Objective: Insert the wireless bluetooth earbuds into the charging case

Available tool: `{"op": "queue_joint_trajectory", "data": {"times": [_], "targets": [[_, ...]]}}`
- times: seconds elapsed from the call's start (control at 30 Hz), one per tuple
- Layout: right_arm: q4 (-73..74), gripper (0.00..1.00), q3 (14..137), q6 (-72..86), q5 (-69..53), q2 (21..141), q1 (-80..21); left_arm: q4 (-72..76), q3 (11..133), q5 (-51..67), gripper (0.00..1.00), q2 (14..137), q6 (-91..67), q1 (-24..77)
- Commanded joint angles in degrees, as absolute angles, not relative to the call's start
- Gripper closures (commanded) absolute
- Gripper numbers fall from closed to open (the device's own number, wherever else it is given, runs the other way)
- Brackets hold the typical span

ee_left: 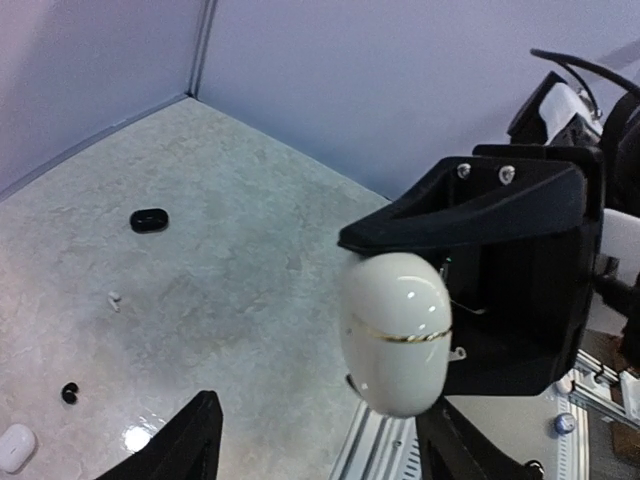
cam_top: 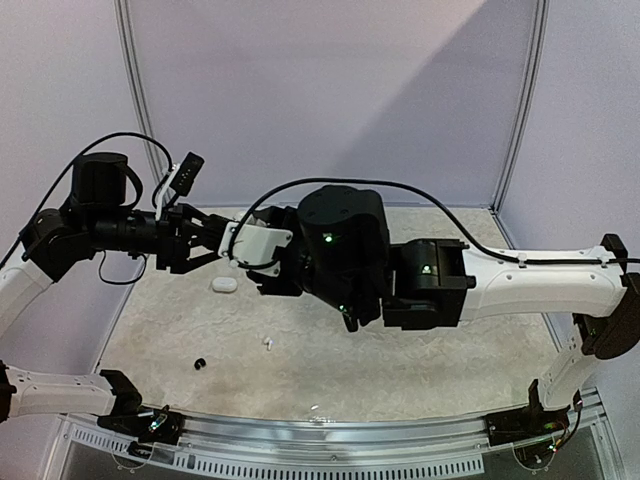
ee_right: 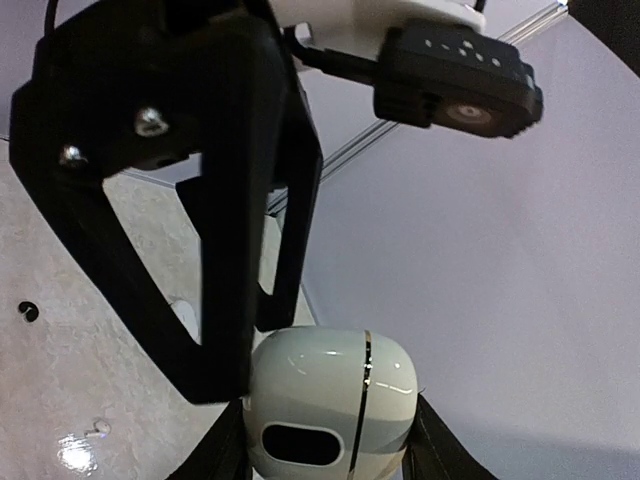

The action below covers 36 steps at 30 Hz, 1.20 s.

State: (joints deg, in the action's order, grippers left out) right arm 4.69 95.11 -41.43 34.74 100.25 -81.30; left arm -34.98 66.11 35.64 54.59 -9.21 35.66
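Note:
A white pebble-shaped charging case (ee_right: pixel 330 400) with a thin gold seam is held in the air, closed, with my right gripper (ee_right: pixel 325 445) shut on its two sides. In the left wrist view the same case (ee_left: pixel 395 330) hangs between the spread fingers of my left gripper (ee_left: pixel 325 450), which is open; its right finger is close to the case and its left finger is far off. On the table lie a white earbud (ee_left: pixel 115 298) and a black earbud (ee_left: pixel 69 392). From above, the two grippers meet over the back left of the table, the left gripper (cam_top: pixel 212 240) facing the right one (cam_top: pixel 240 252).
A second white case (cam_top: pixel 224 284) lies on the mat below the grippers, and a black case (ee_left: pixel 149 219) sits near the back corner. The white earbud (cam_top: pixel 267 342) and black earbud (cam_top: pixel 200 363) lie toward the front. Walls close the back and sides.

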Motion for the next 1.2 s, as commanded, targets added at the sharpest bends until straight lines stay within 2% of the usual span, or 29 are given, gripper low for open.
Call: {"op": "queue_joint_trajectory", "data": {"times": [0.0,0.07,0.27,0.4,0.5,0.53,0.57,0.67,0.8,0.83,0.9,1.0,1.1,1.17], "targets": [[5.94,0.88,100.07,-45.76,38.65,102.95,-83.01,-31.1,66.32,36.35,0.35,54.93,-11.93,37.94],[6.53,0.88,100.87,-45.84,38.49,103.81,-83.42,-30.8,66.14,35.86,0.37,55.0,-12.3,38.07],[7.74,0.88,102.68,-46.08,37.53,104.84,-83.87,-28.88,65.83,36.36,0.67,54.93,-13.68,38.23],[9.72,0.88,103.64,-45.27,36.26,105.41,-83.88,-28.18,65.58,37.27,0.74,54.91,-13.97,38.36],[10.41,0.88,103.99,-44.29,35.49,105.68,-83.93,-27.83,65.4,37.79,0.94,54.64,-14.16,38.32],[10.55,0.88,104.05,-44.1,35.14,105.73,-83.88,-27.54,65.2,37.86,0.99,54.54,-14.2,38.32],[10.75,0.86,104.06,-43.8,34.86,105.73,-83.87,-27.21,65.07,38.11,1.0,54.5,-14.09,38.32],[11.78,0.73,104.13,-42.39,34.42,105.73,-83.93,-26.46,64.66,38.56,1.0,53.72,-13.57,38.32],[15.89,0.28,104.38,-36.09,31.36,104.01,-82.98,-25.82,62.86,36.57,1.0,50.62,-7.89,38.32],[18.05,0.19,104.41,-33.79,28.67,102.77,-82.3,-25.76,62.28,36.34,1.0,49.67,-5.61,38.3],[21.49,0.09,103.89,-25.97,21.53,100.39,-80.52,-26.26,61.17,36.99,1.0,48.08,0.27,38.28],[26.23,0.03,103.11,-18.85,7.97,96.43,-77.64,-28.07,60.41,39.15,1.0,46.89,7.86,38.23],[28.02,0.04,102.63,-12.45,-4.87,94.69,-75.02,-29.37,60.09,42.69,1.0,46.1,12.53,38.32],[27.92,0.07,102.55,-10.48,-8.65,94.2,-74.44,-29.94,60.31,43.69,1.0,46.13,13.64,38.32]]}}
